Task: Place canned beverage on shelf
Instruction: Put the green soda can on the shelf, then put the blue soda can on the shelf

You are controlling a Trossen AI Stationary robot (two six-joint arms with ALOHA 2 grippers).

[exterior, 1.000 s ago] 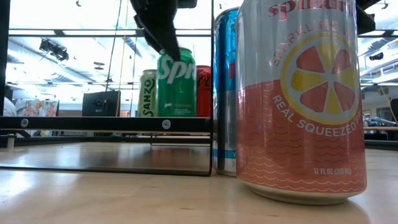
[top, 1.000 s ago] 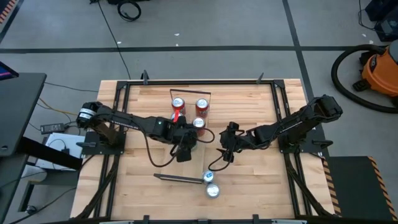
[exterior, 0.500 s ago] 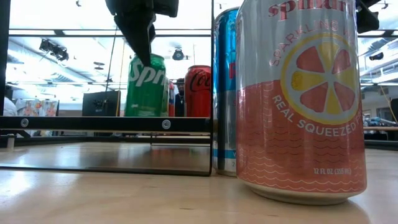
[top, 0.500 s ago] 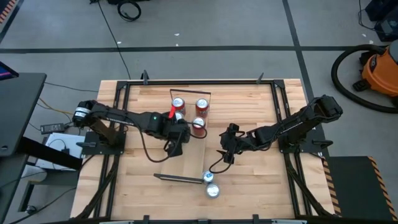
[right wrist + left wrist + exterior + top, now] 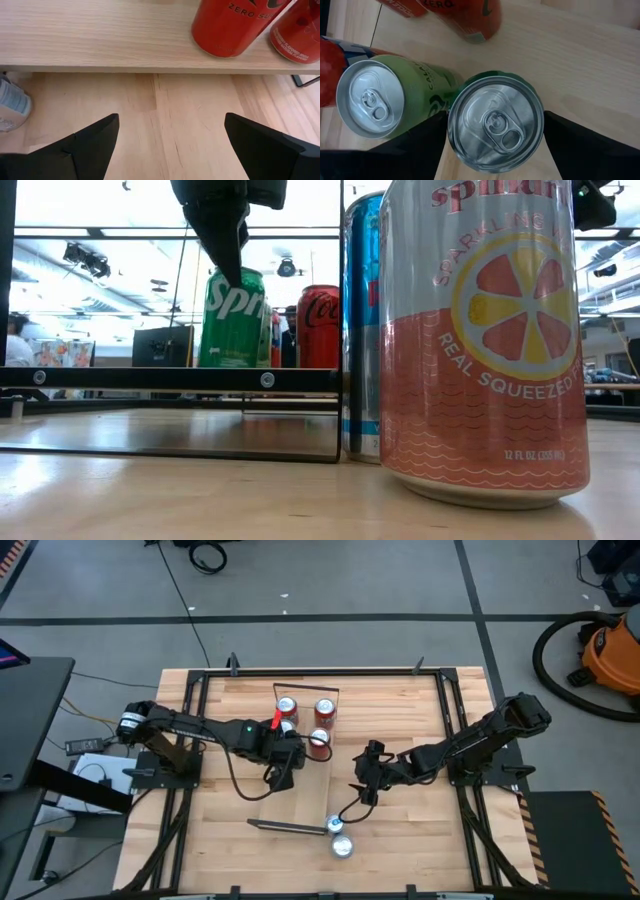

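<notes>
The shelf (image 5: 300, 802) is a light-wood plank with black wire frames at its short ends, running from the table's far side toward its near side. My left gripper (image 5: 283, 768) hangs over it, shut on a green Sprite can (image 5: 495, 125), which also shows in the low view (image 5: 235, 320). A second green can (image 5: 370, 102) stands right beside it. Red cans (image 5: 325, 710) stand on the shelf's far end. My right gripper (image 5: 363, 783) is open and empty, low over the tabletop right of the shelf (image 5: 100, 30). My left gripper pinches the Sprite can between its two fingers at the top of its wall, just under the rim (image 5: 451, 131). The fingers (image 5: 228, 255) come from above, pointing down. The can is about upright. The shelf's frame bar hides its bottom, so I cannot tell whether it stands on the plank.
A pink-and-white Spindrift can (image 5: 485, 340) and a blue can (image 5: 360, 330) stand at the shelf's near end, close to the low camera; they also show in the high view (image 5: 342, 847). Bare tabletop lies on both sides of the shelf.
My left gripper has carried the Sprite can toward the table's left edge and a little toward the far edge, until it stood next to the other green can. It has kept still for the last half second.
</notes>
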